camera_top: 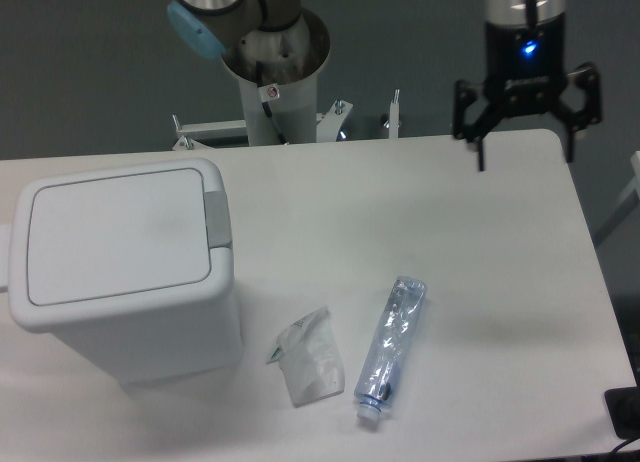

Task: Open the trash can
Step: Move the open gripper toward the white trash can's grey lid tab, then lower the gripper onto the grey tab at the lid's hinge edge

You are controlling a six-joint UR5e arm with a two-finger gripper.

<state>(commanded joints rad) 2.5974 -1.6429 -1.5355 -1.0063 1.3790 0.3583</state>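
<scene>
The trash can (pixel 120 267) is a big white bin standing at the left of the table, its flat lid down and a grey push-button strip (pixel 216 219) along the lid's right edge. My gripper (pixel 525 157) hangs open over the table's far right corner, far from the bin, with nothing between its fingers.
A crushed clear plastic bottle (pixel 393 347) lies at the front middle of the white table (pixel 470 262). A crumpled clear wrapper (pixel 310 367) lies just left of it, near the bin. The arm's base column (pixel 275 77) stands behind the table's far edge.
</scene>
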